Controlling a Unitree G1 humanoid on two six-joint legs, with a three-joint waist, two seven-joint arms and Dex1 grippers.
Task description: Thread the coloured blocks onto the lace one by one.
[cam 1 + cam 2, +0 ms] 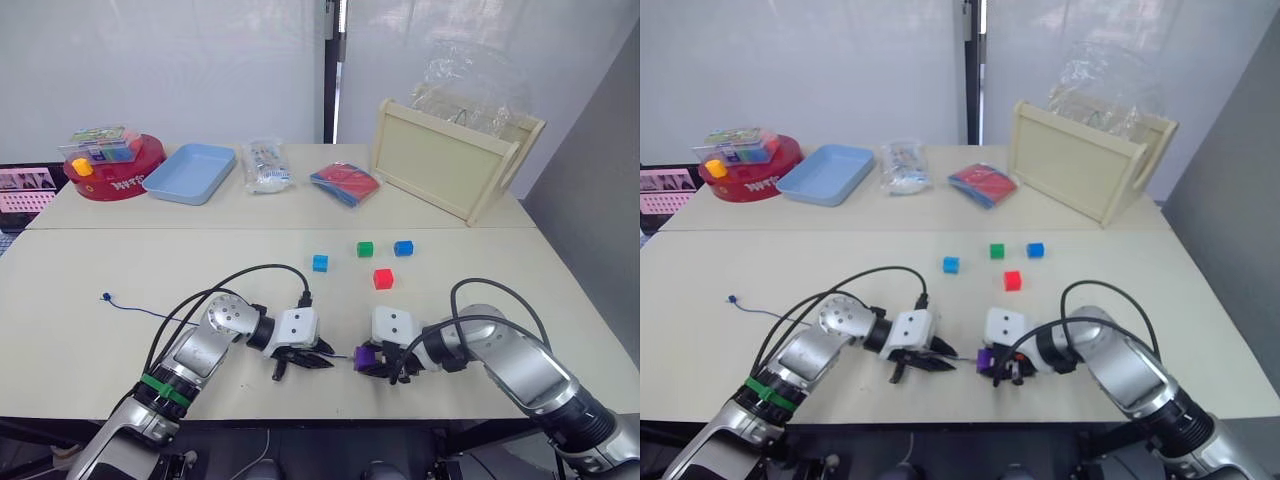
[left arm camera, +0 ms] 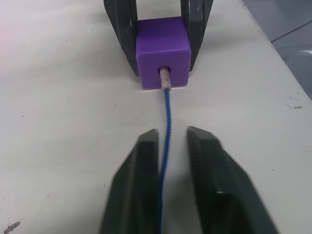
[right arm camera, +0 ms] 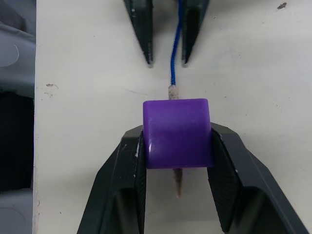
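First threading: purple block [image 3: 177, 139] clamped in right gripper [image 3: 176, 161], lace [image 2: 165, 126] tip through; left gripper [image 2: 170, 139] slightly open around lace. Next, probably: pulling tip through.

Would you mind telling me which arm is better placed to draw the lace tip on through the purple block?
Probably the right. The right gripper is clamped on the purple block, with the lace tip poking out behind. The left gripper stands open around the lace, so it could hold that while the right lets go and takes the tip.
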